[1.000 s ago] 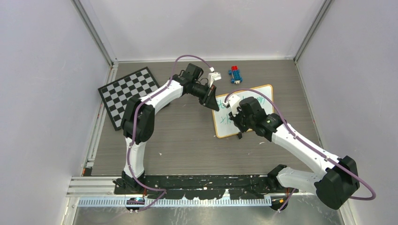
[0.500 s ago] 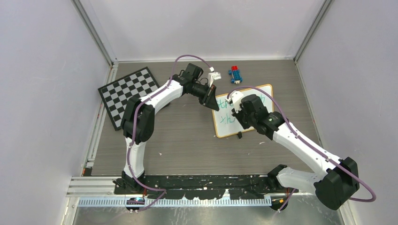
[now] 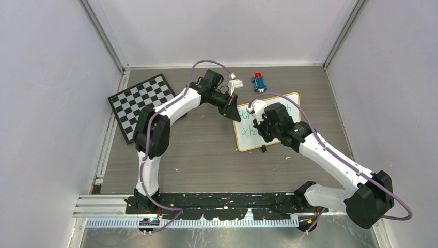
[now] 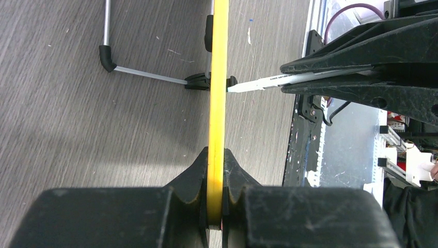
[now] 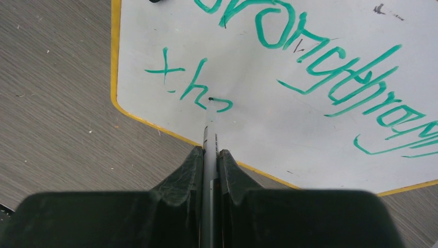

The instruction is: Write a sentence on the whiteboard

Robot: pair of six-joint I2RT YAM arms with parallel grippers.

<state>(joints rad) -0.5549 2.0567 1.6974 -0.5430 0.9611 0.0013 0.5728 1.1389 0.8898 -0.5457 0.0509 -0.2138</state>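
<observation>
You have a white whiteboard framed in yellow, the sentence green. A black-and-white checkerboard lies at the grey-grained surface's left edge; near the far edge, possibly bricks, blue and red.

White links, black joints, purple cables — black left claw

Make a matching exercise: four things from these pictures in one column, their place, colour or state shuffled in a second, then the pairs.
1. left gripper
2. right gripper
3. checkerboard
4. sentence

A. green
B. shut on the marker
C. left side of the table
D. clamped on the whiteboard edge

Pairs: 1-D, 2-B, 3-C, 4-A
</observation>
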